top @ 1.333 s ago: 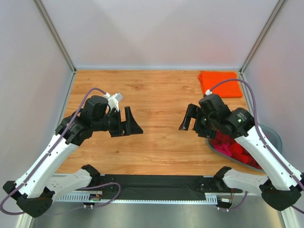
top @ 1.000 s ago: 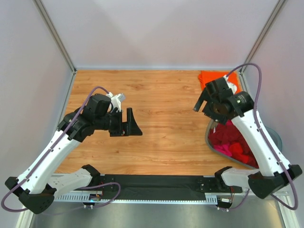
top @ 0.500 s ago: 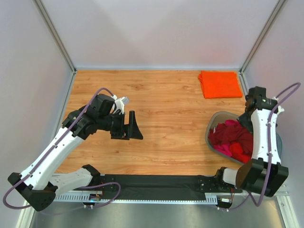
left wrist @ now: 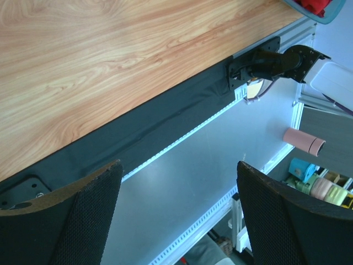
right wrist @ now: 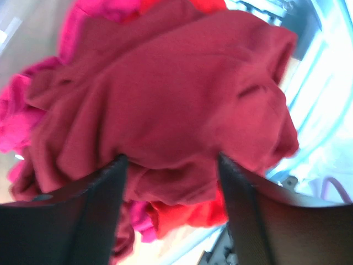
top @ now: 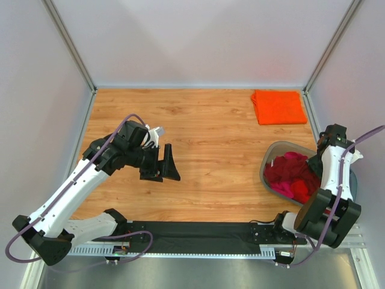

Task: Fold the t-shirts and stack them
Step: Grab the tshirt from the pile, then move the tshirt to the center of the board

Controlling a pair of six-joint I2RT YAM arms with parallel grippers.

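The left jaws stand wide apart, with nothing between them. You will find them hovering above the bare wood of the tabletop, left of centre, well apart from every shirt. In the left wrist view, the two dark fingers frame the black strip along the near edge of the tabletop.

The right jaws also stand wide. They are lowered into the grey tub at the right side of the tabletop. In the right wrist view, note that both fingers are pressed into the dark maroon t-shirt, and a fold of that cloth bulges between the tips. The jaws have not closed on it.

The maroon t-shirt lies crumpled on top of the pile in the tub. A magenta-pink t-shirt and a red t-shirt lie bunched beneath it.

The orange t-shirt lies folded flat in the far right corner of the tabletop, apart from the tub.
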